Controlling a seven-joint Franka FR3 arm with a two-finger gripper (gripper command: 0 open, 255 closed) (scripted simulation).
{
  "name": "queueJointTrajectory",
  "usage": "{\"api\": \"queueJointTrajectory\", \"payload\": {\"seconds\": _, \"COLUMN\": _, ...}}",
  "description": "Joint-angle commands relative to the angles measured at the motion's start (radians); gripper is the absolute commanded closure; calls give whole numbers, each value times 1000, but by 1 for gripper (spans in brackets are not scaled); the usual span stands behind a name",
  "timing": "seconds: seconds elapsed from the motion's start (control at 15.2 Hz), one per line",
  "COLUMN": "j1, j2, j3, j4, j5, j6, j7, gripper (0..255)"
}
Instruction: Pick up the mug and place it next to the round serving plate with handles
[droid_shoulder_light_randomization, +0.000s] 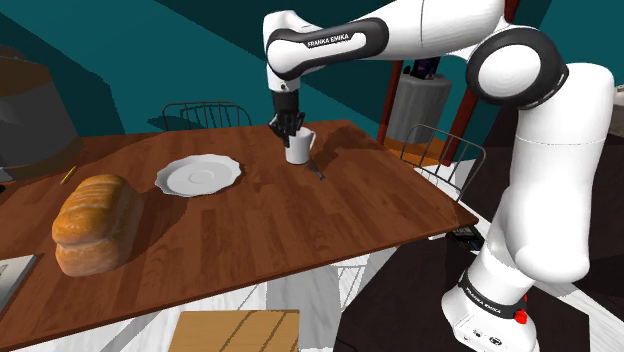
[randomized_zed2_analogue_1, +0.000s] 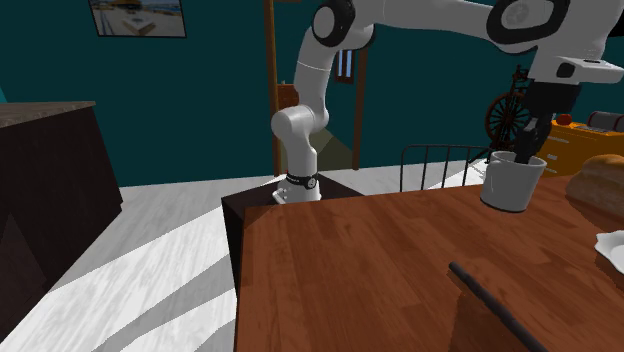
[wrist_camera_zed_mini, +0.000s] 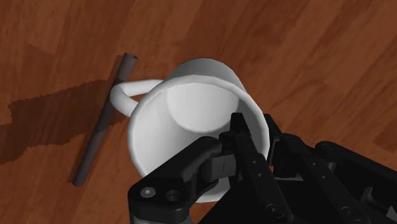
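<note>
White and smooth, the cylindrical mug (wrist_camera_zed_mini: 184, 114) is pinched at its rim by the black tool (wrist_camera_zed_mini: 257, 130), one finger inside and one outside. It is over the reddish wood-grain table (droid_shoulder_light_randomization: 250, 215), apart from the scalloped white plate (droid_shoulder_light_randomization: 198, 176).

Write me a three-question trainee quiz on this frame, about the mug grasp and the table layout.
1. True or false: the all-black two-finger gripper clasps the plain white handled mug by its rim.
2. The white scalloped round plate lies: A) between mug and golden-brown bread loaf; B) under the mug; C) on the floor.
3. What lies on the brown wooden table beside the mug's handle?
Key: 1 true; 2 A; 3 a thin dark rod.
</note>
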Motion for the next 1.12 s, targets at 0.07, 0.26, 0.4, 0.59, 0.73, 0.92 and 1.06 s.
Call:
{"api": "queueJointTrajectory", "payload": {"seconds": 0.07, "j1": 41, "j2": 38, "j3": 23, "j4": 39, "j5": -1, "j6": -5, "j7": 65, "gripper": 255}}
{"api": "queueJointTrajectory", "payload": {"seconds": 0.26, "j1": 79, "j2": 84, "j3": 43, "j4": 95, "j5": -2, "j6": -19, "j7": 123, "gripper": 255}}
{"api": "queueJointTrajectory", "payload": {"seconds": 0.4, "j1": 105, "j2": 120, "j3": 55, "j4": 141, "j5": -3, "j6": -31, "j7": 160, "gripper": 255}}
{"api": "queueJointTrajectory", "payload": {"seconds": 0.59, "j1": 144, "j2": 182, "j3": 72, "j4": 226, "j5": -6, "j6": -56, "j7": 214, "gripper": 255}}
{"api": "queueJointTrajectory", "payload": {"seconds": 0.73, "j1": 171, "j2": 231, "j3": 81, "j4": 294, "j5": -8, "j6": -77, "j7": 249, "gripper": 255}}
{"api": "queueJointTrajectory", "payload": {"seconds": 0.92, "j1": 211, "j2": 317, "j3": 94, "j4": 422, "j5": -11, "j6": -121, "j7": 298, "gripper": 255}}
{"api": "queueJointTrajectory", "payload": {"seconds": 1.06, "j1": 239, "j2": 389, "j3": 100, "j4": 532, "j5": -14, "j6": -161, "j7": 328, "gripper": 255}}
